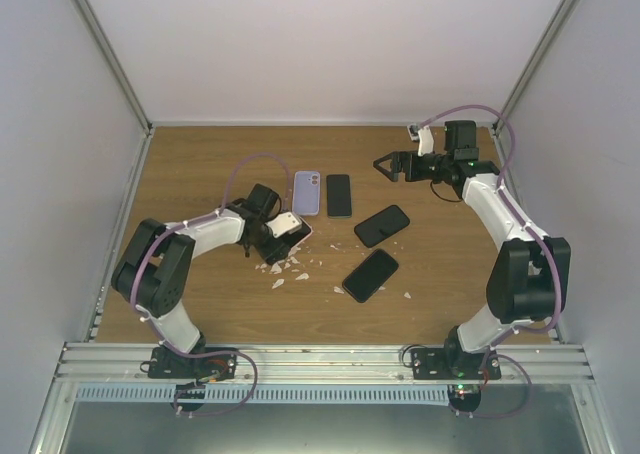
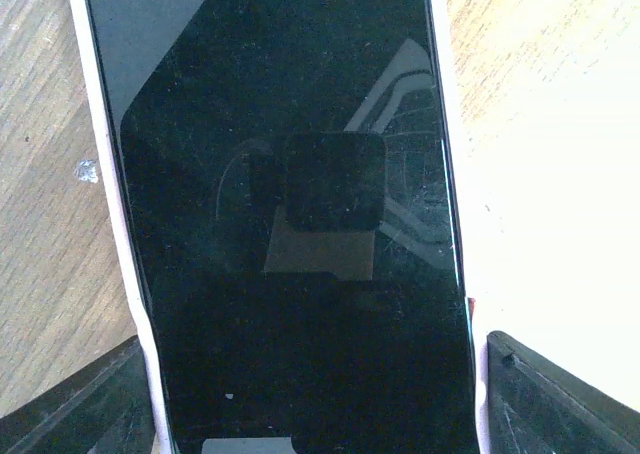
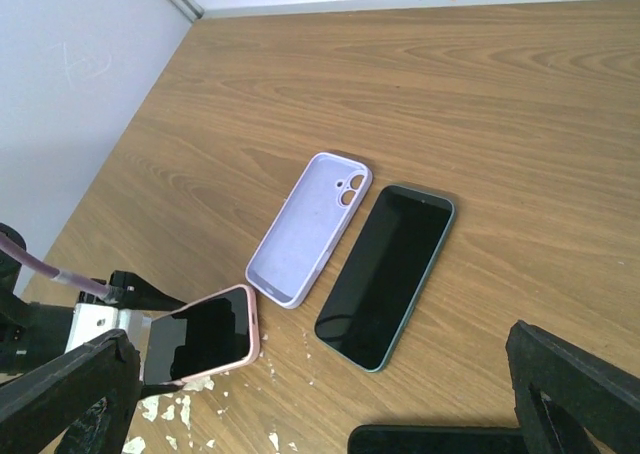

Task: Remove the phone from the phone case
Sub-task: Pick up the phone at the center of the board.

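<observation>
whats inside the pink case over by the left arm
A phone with a dark screen fills the pink case, only its rim showing. The phone's back and the case's lining are covered.

The table (image 3: 520, 114) is a smooth, brown-streaked wood-grain board with a low sheen. On the left, the phone (image 2: 290, 224) has a glossy black glass face, almost a mirror, with hairline scratches and dust specks. Its pink case (image 3: 256, 326) looks soft, matt and rubbery. The empty lilac case (image 3: 305, 236) farther off has the same dull finish. The dark phone (image 3: 385, 274) to its right shines like glass inside a duller green rim. The fingers (image 2: 560, 404) of the left gripper (image 2: 315, 336) are matt black plastic. The pale flakes (image 1: 285, 269) look chalky and matt. The near rails (image 1: 300, 359) are grey metal.
</observation>
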Action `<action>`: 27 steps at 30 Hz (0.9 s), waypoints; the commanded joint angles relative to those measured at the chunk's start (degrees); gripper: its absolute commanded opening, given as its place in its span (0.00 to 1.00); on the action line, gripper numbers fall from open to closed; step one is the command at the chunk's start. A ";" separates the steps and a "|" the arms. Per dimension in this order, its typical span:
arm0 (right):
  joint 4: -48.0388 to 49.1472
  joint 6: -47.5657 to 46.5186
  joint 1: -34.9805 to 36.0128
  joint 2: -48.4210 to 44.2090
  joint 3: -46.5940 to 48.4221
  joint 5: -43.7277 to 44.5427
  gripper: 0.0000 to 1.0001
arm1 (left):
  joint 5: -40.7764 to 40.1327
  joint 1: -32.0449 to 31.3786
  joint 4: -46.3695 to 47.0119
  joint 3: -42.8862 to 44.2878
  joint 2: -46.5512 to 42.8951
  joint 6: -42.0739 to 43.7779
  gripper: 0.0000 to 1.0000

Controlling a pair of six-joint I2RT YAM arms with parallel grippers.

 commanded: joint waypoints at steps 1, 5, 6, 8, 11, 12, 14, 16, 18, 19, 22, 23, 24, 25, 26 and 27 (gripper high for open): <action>1.28 -1.37 -0.20 -0.30 -0.39 -2.08 1.00 | 1.72 -0.48 -2.73 -2.34 -2.42 3.65 0.70; 1.83 -2.12 -0.15 -1.20 -1.42 -4.09 1.00 | 4.16 -1.68 -3.83 -5.08 -8.26 8.06 0.61; 2.03 -2.19 -0.13 -1.44 -1.85 -4.66 1.00 | 4.31 -2.15 -3.86 -5.69 -9.63 9.55 0.59; 2.39 -2.45 -0.20 -1.85 -2.57 -5.85 1.00 | 4.70 -3.17 -3.58 -6.70 -12.20 11.89 0.56; 2.33 -2.90 -0.15 -2.07 -3.16 -7.24 0.99 | 4.67 -4.55 -2.53 -7.65 -15.36 14.34 0.51; 1.90 -3.32 -0.20 -2.00 -3.10 -7.64 1.00 | 4.78 -5.01 -2.56 -7.72 -16.00 15.10 0.49; 1.17 -3.73 -0.09 -1.61 -2.69 -8.14 0.99 | 4.74 -5.92 -2.69 -7.72 -17.13 16.63 0.45; 0.62 -4.09 -0.05 -1.26 -2.40 -8.52 1.00 | 4.33 -6.97 -2.49 -8.16 -18.32 18.56 0.45; 0.48 -4.18 0.20 -1.07 -2.48 -8.69 1.00 | 3.79 -7.76 -2.36 -8.78 -18.86 20.19 0.44; 0.29 -4.34 0.38 -0.99 -2.52 -8.75 1.00 | 3.75 -8.00 -2.66 -8.78 -18.58 20.67 0.44; 0.30 -4.37 0.95 -0.86 -2.71 -8.75 1.00 | 4.76 -8.12 -2.89 -8.40 -17.00 20.50 0.43; 0.27 -4.49 1.16 -0.82 -2.70 -8.75 1.00 | 5.16 -8.17 -2.35 -8.50 -16.72 20.22 0.43; 0.24 -4.54 1.26 -0.82 -2.77 -8.68 0.99 | 5.75 -8.19 -1.83 -8.59 -16.23 20.01 0.43; 0.27 -4.59 1.33 -0.77 -2.79 -8.55 1.00 | 6.23 -8.21 -1.42 -8.67 -15.65 19.98 0.44; 0.25 -4.55 1.44 -0.76 -2.87 -8.58 0.99 | 6.71 -8.21 -1.05 -8.69 -15.01 19.86 0.44; 0.23 -4.55 1.38 -0.76 -2.90 -8.58 1.00 | 7.21 -8.21 -0.85 -8.47 -14.27 19.76 0.44</action>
